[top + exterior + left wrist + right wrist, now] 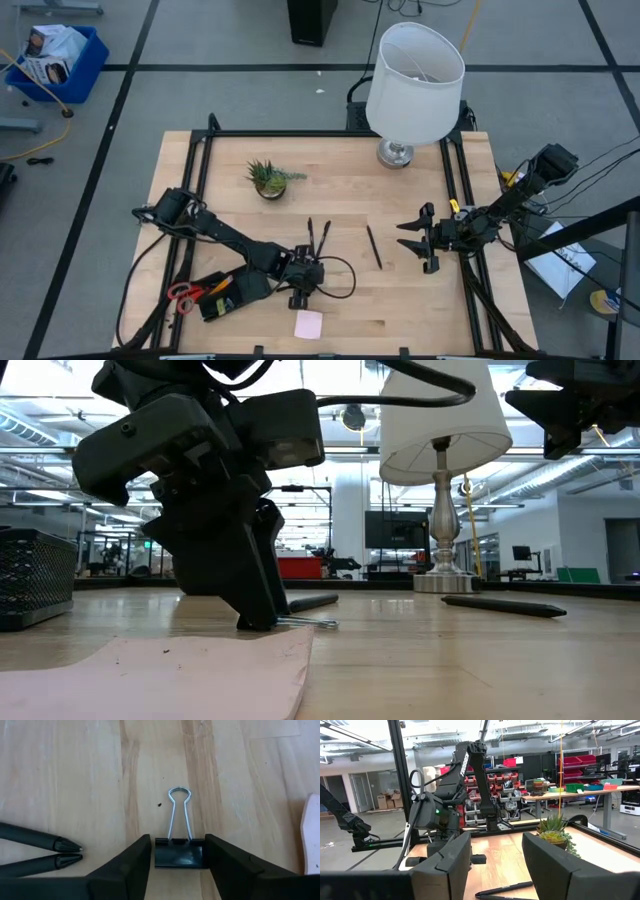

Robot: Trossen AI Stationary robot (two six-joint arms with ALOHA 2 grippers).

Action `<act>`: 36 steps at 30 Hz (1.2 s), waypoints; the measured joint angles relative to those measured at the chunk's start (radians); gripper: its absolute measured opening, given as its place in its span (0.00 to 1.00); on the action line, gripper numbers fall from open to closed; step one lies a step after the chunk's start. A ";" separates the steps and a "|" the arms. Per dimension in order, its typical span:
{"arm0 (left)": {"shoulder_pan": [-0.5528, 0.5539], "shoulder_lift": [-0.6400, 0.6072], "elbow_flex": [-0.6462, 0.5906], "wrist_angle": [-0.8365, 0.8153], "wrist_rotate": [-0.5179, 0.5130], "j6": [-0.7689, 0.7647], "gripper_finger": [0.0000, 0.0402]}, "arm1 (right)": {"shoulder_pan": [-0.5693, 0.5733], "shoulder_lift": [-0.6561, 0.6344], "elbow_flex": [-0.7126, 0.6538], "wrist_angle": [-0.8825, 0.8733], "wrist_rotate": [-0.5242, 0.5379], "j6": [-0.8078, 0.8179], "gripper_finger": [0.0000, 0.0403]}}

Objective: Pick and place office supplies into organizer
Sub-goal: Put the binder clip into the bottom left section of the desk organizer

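A black binder clip (pixel 179 856) lies flat on the wood table, its wire handles (pixel 179 815) pointing away from the fingers. My left gripper (pixel 177 852) is down over it near the table's front middle (pixel 300 292), open, with one finger on each side of the clip's black body. Just in front of it lies the pink sticky-note pad (pixel 308 323). The black organizer (pixel 225 293) sits at the front left, red-handled scissors (pixel 185 293) at its left end. My right gripper (pixel 412 240) waits open above the table's right side. My left gripper slants down from above, its two fingers flanking the short sides of the clip's black body (pixel 165 857). A thin strip of table shows between one finger (pixel 142 857) and the clip. Whether the other finger (pixel 215 857) touches it I cannot tell.
Two black pens (pixel 317 234) lie just beyond the left gripper, their tips (pixel 70 854) close to one finger. A third pen (pixel 373 246) lies toward the right. A small potted plant (pixel 268 178) and a white-shaded lamp (pixel 412 80) stand at the back.
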 joint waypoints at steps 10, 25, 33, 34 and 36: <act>-0.002 0.000 -0.001 -0.010 0.018 -0.051 0.36 | 0.000 0.000 0.000 0.000 0.000 0.000 0.43; -0.012 -0.027 -0.005 -0.031 0.034 -0.025 0.35 | 0.000 0.000 0.000 0.000 0.000 0.000 0.43; -0.018 -0.037 -0.006 -0.047 0.051 -0.034 0.41 | 0.000 0.000 0.000 -0.003 0.000 0.000 0.43; -0.019 -0.037 -0.005 -0.048 0.053 -0.033 0.42 | 0.000 0.000 0.000 -0.003 0.000 0.000 0.43; -0.021 -0.038 -0.005 -0.050 0.057 -0.032 0.43 | 0.000 0.000 0.000 -0.002 0.000 0.000 0.43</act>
